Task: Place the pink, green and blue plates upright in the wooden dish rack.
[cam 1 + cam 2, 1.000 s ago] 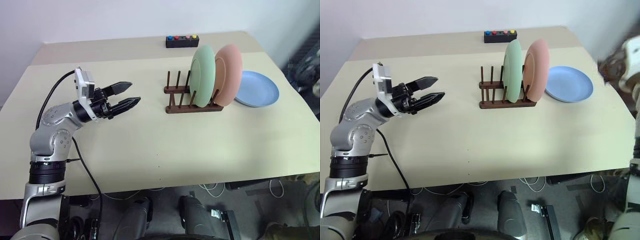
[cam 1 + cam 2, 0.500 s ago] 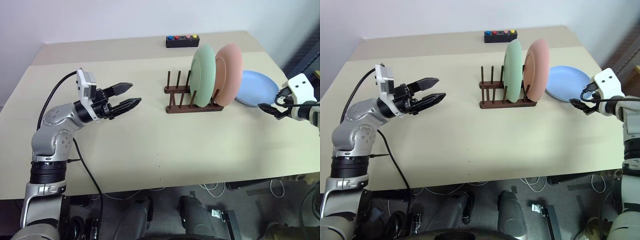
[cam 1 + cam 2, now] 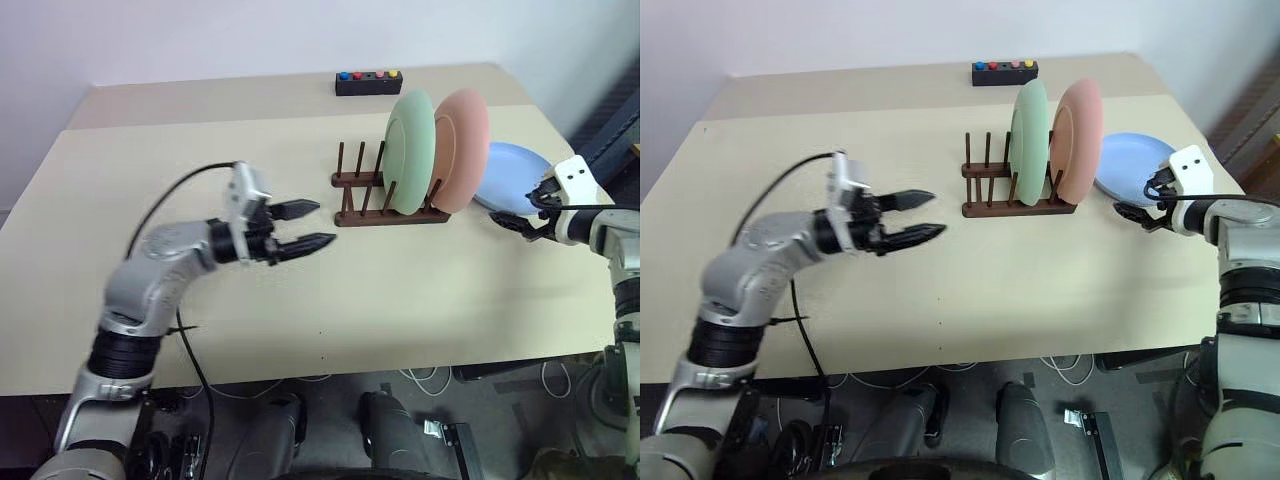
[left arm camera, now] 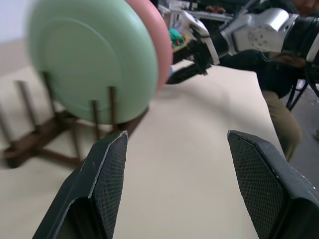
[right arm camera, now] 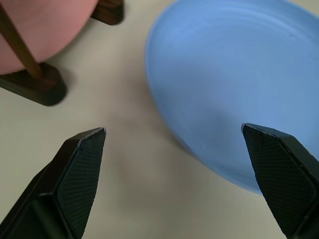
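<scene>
Lying flat beside the rack [image 3: 388, 205], blue plate [image 3: 515, 176] faces spread right gripper [image 3: 512, 221].

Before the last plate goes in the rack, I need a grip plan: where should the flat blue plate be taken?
Take the round blue plate by its near rim, coming from the robot's side with the open right pincer. It lies flat on the beige table, so only the thin raised edge offers a hold.

matt plastic-looking green plate [image 3: 410, 152], pink plate [image 3: 462, 148] and blue plate [image 5: 234, 89] sitting by a dark smooth wooden dish rack [image 3: 372, 198] on a matt beige table [image 3: 400, 300]; cross-hatched black fingers [image 4: 112, 174] showing.
</scene>
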Action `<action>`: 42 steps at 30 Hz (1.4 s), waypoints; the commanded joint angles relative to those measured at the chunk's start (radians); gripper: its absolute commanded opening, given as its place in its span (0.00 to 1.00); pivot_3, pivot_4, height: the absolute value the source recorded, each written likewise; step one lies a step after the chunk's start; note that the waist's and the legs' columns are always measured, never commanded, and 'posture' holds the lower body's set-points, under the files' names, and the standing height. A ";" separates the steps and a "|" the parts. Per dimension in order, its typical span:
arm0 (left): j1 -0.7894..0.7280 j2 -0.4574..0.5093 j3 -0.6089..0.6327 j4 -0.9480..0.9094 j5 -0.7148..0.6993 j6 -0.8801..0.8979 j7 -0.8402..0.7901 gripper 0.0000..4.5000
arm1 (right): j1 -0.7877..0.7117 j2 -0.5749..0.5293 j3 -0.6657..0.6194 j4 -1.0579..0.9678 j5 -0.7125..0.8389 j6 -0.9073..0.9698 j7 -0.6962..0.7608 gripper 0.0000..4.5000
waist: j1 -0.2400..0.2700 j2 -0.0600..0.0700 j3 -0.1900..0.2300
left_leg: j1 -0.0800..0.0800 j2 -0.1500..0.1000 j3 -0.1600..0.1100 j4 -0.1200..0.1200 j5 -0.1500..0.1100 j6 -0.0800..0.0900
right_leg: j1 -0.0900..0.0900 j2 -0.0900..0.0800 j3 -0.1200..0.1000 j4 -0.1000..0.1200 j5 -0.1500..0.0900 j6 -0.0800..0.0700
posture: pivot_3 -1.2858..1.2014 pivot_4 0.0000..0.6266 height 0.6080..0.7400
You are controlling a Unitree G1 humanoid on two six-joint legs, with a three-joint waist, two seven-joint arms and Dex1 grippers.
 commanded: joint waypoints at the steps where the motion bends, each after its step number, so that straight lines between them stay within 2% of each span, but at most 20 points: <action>1: -0.057 -0.036 -0.060 -0.038 0.009 0.134 0.083 0.73 | -0.034 -0.004 -0.013 0.042 -0.015 -0.048 -0.014 0.99 | -0.001 0.000 0.000 | 0.000 0.000 0.000 0.000 0.000 0.000 | 0.000 0.000 0.000 0.000 0.000 0.000 | 0.52 0.24 1.00; 7: -0.108 -0.150 -0.121 -0.027 0.024 0.207 0.155 0.73 | -0.065 0.019 -0.019 0.108 -0.017 -0.071 -0.017 0.99 | -0.004 0.000 0.000 | 0.000 0.000 0.001 0.000 0.002 -0.003 | 0.000 0.000 0.000 0.000 0.000 0.000 | 0.52 0.24 1.00; 10: -0.113 -0.148 -0.205 -0.037 0.100 0.147 0.135 0.73 | -0.084 0.024 -0.012 0.130 -0.028 -0.093 -0.021 0.99 | -0.005 0.000 0.000 | 0.000 0.000 0.001 0.000 0.002 -0.003 | 0.000 0.000 0.000 0.000 0.000 0.000 | 0.52 0.24 1.00; 18: -0.133 -0.176 -0.243 -0.014 0.162 0.075 0.112 0.73 | -0.104 0.044 -0.010 0.172 -0.033 -0.119 -0.026 0.99 | -0.002 0.000 0.000 | 0.000 0.000 0.002 0.000 0.002 -0.003 | 0.000 0.000 0.001 0.000 0.000 0.000 | 0.52 0.24 1.00; 25: -0.157 -0.157 -0.269 0.015 0.208 0.014 0.039 0.73 | -0.144 0.061 -0.013 0.249 -0.038 -0.109 -0.038 0.99 | -0.003 0.000 0.000 | 0.000 0.000 0.002 0.000 0.002 -0.003 | 0.000 0.000 0.001 0.000 0.000 0.000 | 0.52 0.24 1.00; 28: -0.147 -0.162 -0.266 0.013 0.212 0.015 0.034 0.73 | -0.162 0.061 -0.021 0.283 -0.037 -0.105 -0.046 0.81 | -0.004 0.000 0.000 | 0.000 0.000 0.002 0.000 0.002 -0.003 | 0.000 0.000 0.001 0.000 0.000 0.000 | 0.52 0.24 1.00; 35: -0.141 -0.163 -0.254 0.011 0.220 0.014 0.027 0.73 | -0.166 0.054 0.000 0.319 -0.069 -0.139 -0.055 0.02 | -0.003 0.000 0.000 | 0.000 0.000 0.002 0.000 0.002 -0.003 | 0.000 0.000 0.001 0.000 0.000 0.000 | 0.52 0.24 1.00; 42: -0.150 -0.152 -0.244 0.032 0.237 -0.012 0.005 0.73 | -0.174 0.057 -0.003 0.325 -0.083 -0.145 -0.041 0.00 | -0.003 0.000 0.000 | 0.000 0.000 0.002 0.000 0.002 -0.003 | 0.000 0.000 0.001 0.000 0.000 0.000 | 0.52 0.24 1.00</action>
